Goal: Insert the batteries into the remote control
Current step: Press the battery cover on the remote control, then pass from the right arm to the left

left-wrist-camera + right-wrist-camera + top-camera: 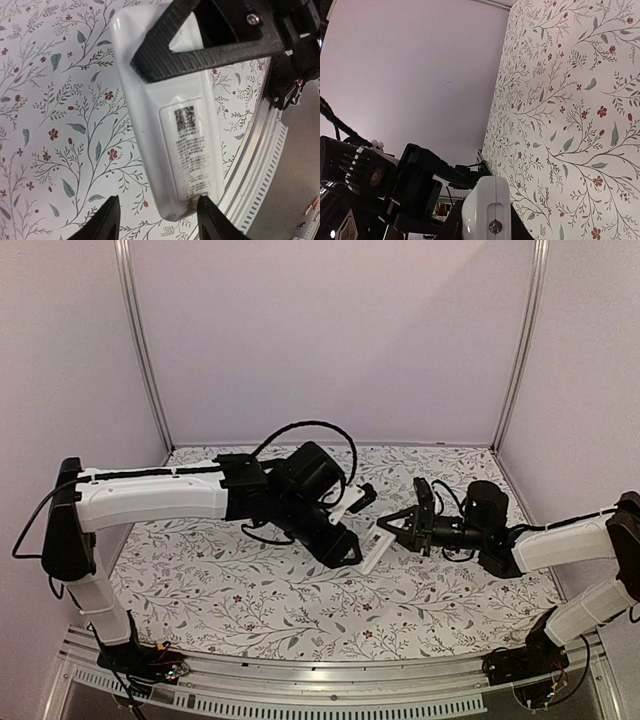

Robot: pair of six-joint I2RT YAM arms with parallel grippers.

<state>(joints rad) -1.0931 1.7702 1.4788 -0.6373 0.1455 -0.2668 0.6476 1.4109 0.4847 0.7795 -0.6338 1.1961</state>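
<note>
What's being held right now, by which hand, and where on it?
The right hand holds the remote control, clamped across its body toward one end. The left hand is open around the other end, not gripping.

remote control (185,150): 12 o'clock end hidden under right pincer (388,528) | left pincer (157,202) fingers (109,222): cut at 6 o'clock edge

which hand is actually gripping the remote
The right hand, shut across the remote control; the left hand stands open, fingers either side of its end.
</note>
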